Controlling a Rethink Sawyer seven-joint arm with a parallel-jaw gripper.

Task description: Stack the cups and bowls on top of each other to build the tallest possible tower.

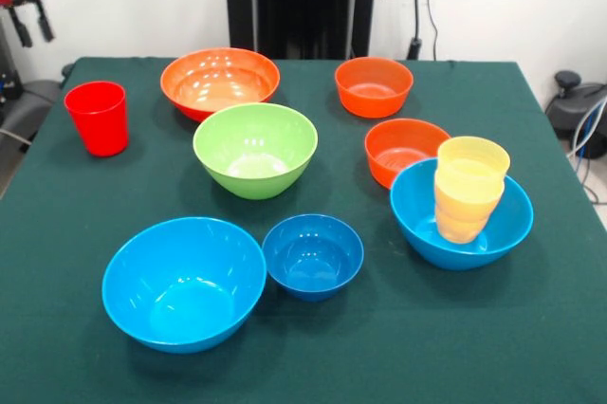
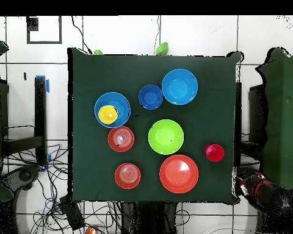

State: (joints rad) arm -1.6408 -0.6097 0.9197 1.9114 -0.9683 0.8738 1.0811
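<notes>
Tower barely begun; arm parked off the desk (image 1: pixel 531 347).
Tower (image 1: pixel 467 197) stood at frame right: yellow cups in a blue bowl. Hand (image 1: pixel 30 21), upper left, hung empty, fingers apart. Next piece should descend centred, level.

The green-covered counter (image 1: pixel 531 347) carries a red cup (image 1: pixel 97 117) and seven bowls. Two are light blue (image 1: pixel 184 283) (image 1: pixel 462 214), one green (image 1: pixel 255 149), one dark blue (image 1: pixel 313 255), three orange (image 1: pixel 220 82) (image 1: pixel 374 85) (image 1: pixel 403 149)
</notes>
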